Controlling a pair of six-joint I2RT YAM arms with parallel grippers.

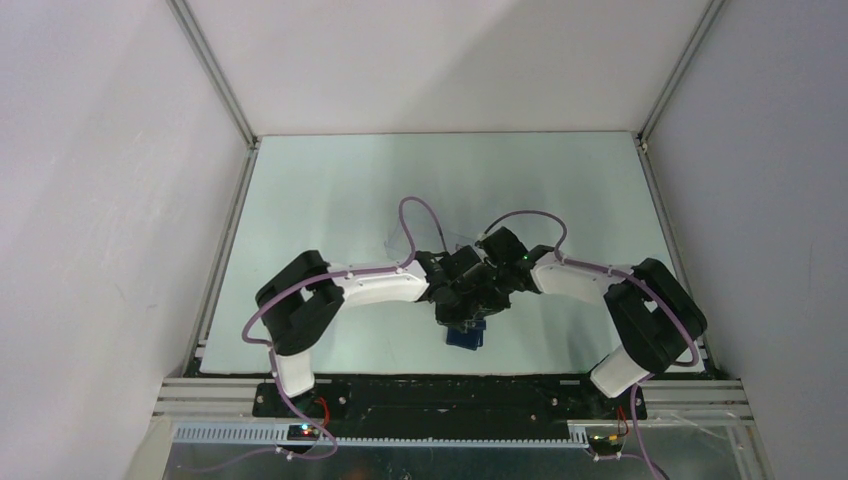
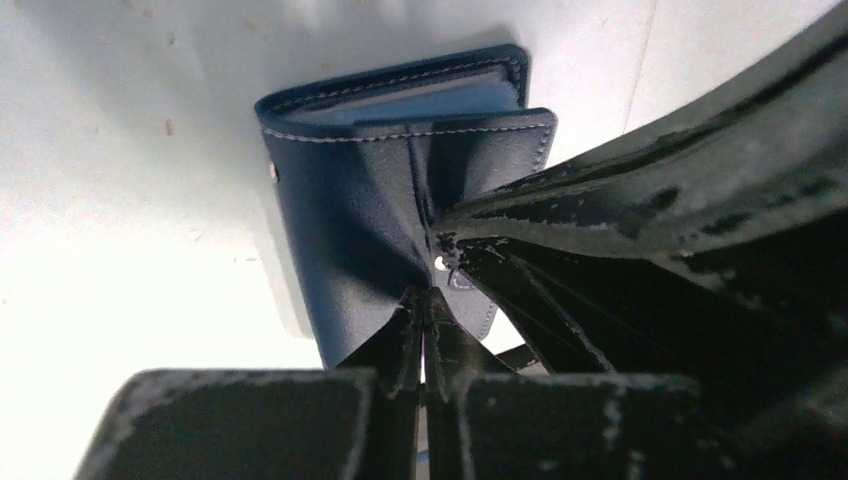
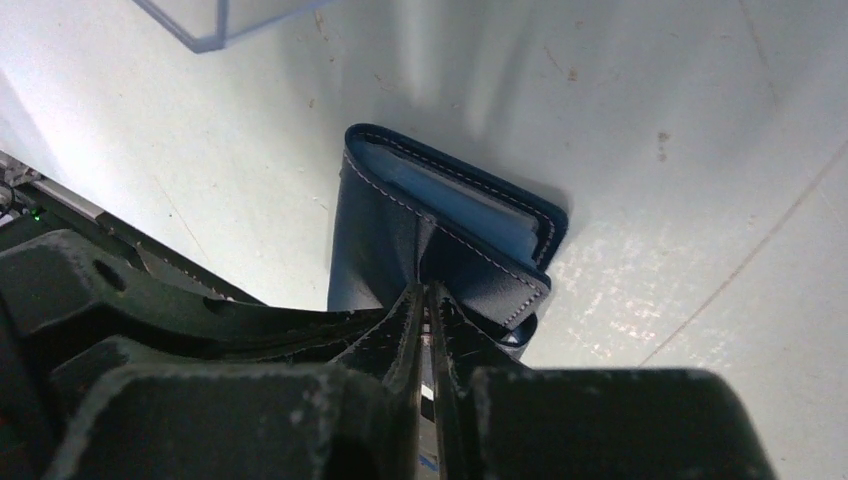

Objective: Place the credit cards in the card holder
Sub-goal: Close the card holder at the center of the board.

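Observation:
The dark navy card holder is near the table's front edge, partly open, its light blue inner face showing in the left wrist view and the right wrist view. My left gripper is shut, pinching a fold of the holder's outer flap. My right gripper is shut on the same flap from the other side. The two grippers meet over the holder in the top view, left and right. One corner of a clear plastic box lies on the table beyond the holder; the cards are hidden.
The pale green table is walled in by white panels on three sides. A metal rail runs along the front edge, just in front of the holder. Both forearms cross the table's front middle.

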